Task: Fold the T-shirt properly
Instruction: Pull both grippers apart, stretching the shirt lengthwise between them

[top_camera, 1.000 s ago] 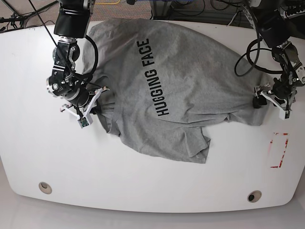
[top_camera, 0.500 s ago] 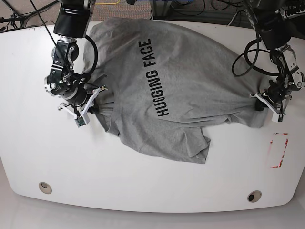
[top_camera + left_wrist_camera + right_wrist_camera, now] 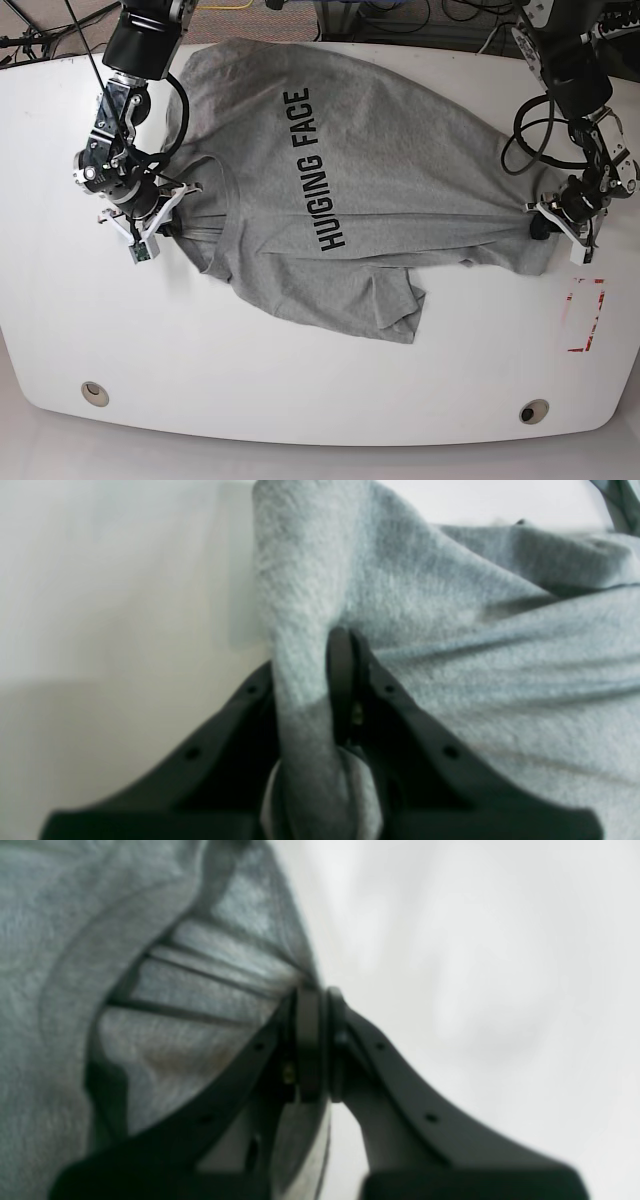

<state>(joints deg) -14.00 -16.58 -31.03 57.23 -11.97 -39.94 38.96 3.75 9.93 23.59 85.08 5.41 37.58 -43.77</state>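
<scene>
Base view: a light grey T-shirt (image 3: pixel 380 190) lies spread across the middle of a white table (image 3: pixel 300 380), stretched sideways between two robot arms. Black block lettering (image 3: pixel 315 170) runs up the cloth. One sleeve (image 3: pixel 390 305) is folded over at the near edge; the fabric has long creases running from side to side.

Right gripper (image 3: pixel 165 215), on the pic's left, is pressed together on a bunched edge of the shirt near the neck opening. Right wrist cam, blurry: black fingers (image 3: pixel 310 1040) squeezed tight w/ a thin fold of grey cloth (image 3: pixel 150 965) pulled into pleats towards them, white table to the side.

Left gripper (image 3: pixel 545 215), on the pic's right, is pinching the shirt's other end, just at the cloth's edge. Left wrist cam: a thick roll of grey fabric (image 3: pixel 305 630) passes between the black fingers (image 3: pixel 340 680), which clamp it; rest of the shirt fans out to one side.

Farther out: a red-marked rectangle (image 3: pixel 585 315) on the table near the left gripper, apart from the shirt. Two small round fittings (image 3: pixel 95 392) sit near the table's front edge, one each side. Cables (image 3: pixel 400 15) and floor show beyond the far edge.
</scene>
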